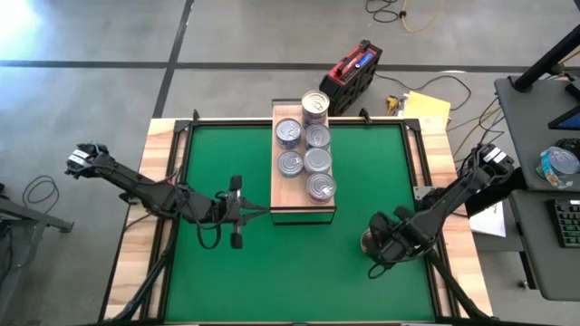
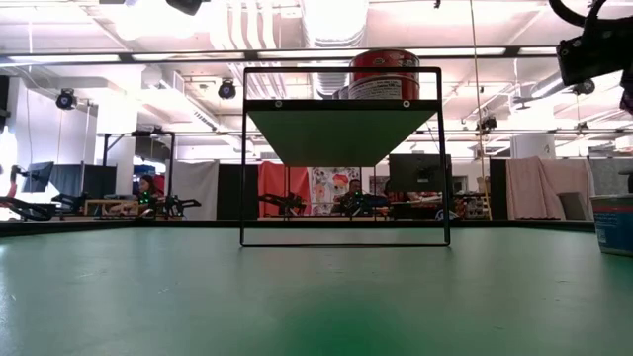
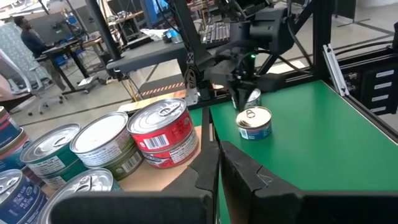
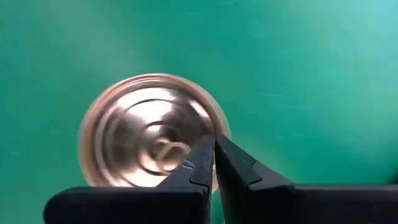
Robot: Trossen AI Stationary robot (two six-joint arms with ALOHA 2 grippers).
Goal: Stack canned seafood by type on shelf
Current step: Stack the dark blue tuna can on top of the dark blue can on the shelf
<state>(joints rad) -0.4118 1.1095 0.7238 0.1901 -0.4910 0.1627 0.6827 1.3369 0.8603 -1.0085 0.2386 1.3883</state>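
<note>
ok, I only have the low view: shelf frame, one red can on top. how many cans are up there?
Observer: Six cans show from above on the shelf, in two rows.
Operator: any left on the mat?
Observer: Two silver-lidded cans stand on the green mat, on the right arm's side of the shelf.
Operator: and the grippers?
Observer: The right gripper is shut just above one of those cans, over the edge of its lid. The left gripper waits shut beside the shelf.
</note>
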